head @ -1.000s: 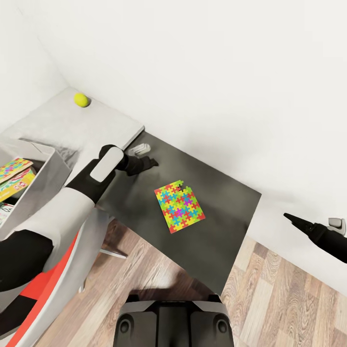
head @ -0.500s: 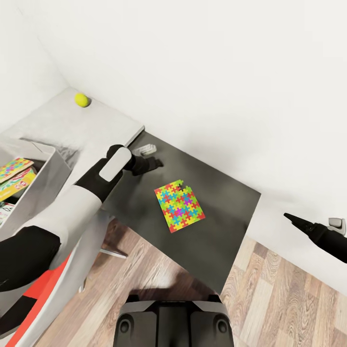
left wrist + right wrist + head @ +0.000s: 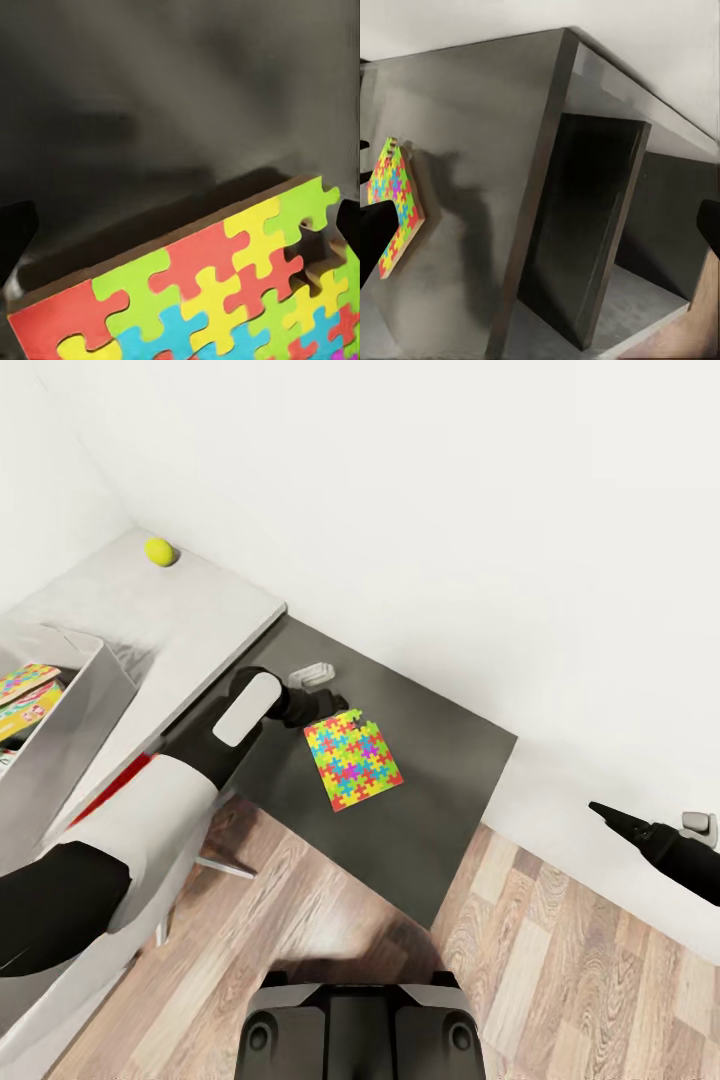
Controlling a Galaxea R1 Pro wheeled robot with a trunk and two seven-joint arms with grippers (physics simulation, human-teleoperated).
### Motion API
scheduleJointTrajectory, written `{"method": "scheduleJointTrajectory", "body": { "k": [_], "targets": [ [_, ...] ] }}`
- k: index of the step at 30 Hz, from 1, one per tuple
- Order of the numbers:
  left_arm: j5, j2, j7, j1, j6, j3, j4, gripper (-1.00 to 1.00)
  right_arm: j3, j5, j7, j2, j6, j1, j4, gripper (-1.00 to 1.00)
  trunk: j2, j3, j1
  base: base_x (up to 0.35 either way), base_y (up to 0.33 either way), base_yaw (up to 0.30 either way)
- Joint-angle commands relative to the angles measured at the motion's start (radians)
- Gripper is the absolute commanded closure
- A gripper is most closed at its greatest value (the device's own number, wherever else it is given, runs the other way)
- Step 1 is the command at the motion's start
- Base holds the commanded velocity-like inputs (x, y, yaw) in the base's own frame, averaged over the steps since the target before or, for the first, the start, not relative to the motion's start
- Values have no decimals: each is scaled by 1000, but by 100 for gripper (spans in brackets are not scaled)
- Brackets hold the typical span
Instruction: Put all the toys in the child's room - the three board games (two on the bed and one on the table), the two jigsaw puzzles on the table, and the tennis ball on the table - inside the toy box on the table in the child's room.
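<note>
One jigsaw puzzle (image 3: 353, 759) lies flat on the dark grey section of the table (image 3: 440, 760). My left gripper (image 3: 325, 692) is open at the puzzle's edge nearest the light grey section. In the left wrist view the puzzle (image 3: 225, 292) sits close, its edge between the two spread dark fingertips (image 3: 16, 232). The tennis ball (image 3: 158, 550) rests in the far corner of the light grey top. The toy box (image 3: 70, 710) stands at the left and holds another jigsaw puzzle (image 3: 25, 682) and board games (image 3: 28, 712). My right gripper (image 3: 606, 815) hangs open, off the table to the right.
White walls back the table on two sides. Wood-plank floor (image 3: 560, 960) lies in front of the table and to its right. The right wrist view shows the puzzle (image 3: 394, 206) on the dark top and the open recess (image 3: 585, 247) under the table's end. My base (image 3: 360, 1025) sits at the bottom.
The head view has shifted, so the table and puzzle sit further left and higher. My left gripper has reached forward and closed the gap to the puzzle's edge. The right arm has not moved.
</note>
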Motion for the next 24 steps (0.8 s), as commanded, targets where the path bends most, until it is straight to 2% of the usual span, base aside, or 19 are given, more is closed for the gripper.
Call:
{"method": "scheduleJointTrajectory", "body": {
  "k": [1,24],
  "targets": [
    [23,0,11,1,-1,-3,63,-100,-1,1,3,0,6,-1,0,-100,-1,-1,1,-127,-102,0],
    [18,-1,-12,10,-1,-7,63,-100,-1,1,5,0,6,-1,0,-100,-1,-1,1,-46,-36,0]
  ]
}}
